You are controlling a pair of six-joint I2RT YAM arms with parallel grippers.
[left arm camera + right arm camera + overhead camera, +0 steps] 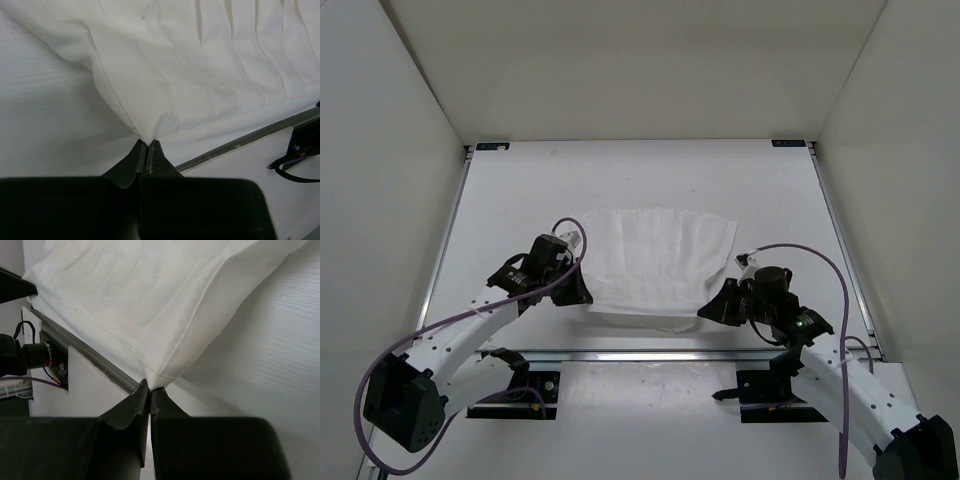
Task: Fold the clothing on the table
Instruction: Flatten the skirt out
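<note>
Clothing, white and pleated, lies partly lifted near the middle of the white table, closer to the front edge where my two arms are mounted. From the overhead camera I see it as a rough fan shape, with long straight pleats running from the near edge to the far edge, and the far edge is the wider one. Its near edge is held up just behind the silver rail that crosses the front of the table. My left gripper is at the near left corner of the clothing. In the left wrist camera its jaws are pressed fully together, pinching the very tip of that corner, and the fabric spreads away from the pinch in a soft fold. My right gripper is at the near right corner. In the right wrist camera its jaws are likewise closed tight on the corner's hemmed tip, with the cloth fanning away above the rail. Both arms reach inward from the sides, so the garment sits between them. Purple cables loop loosely from each arm above the tabletop.
</note>
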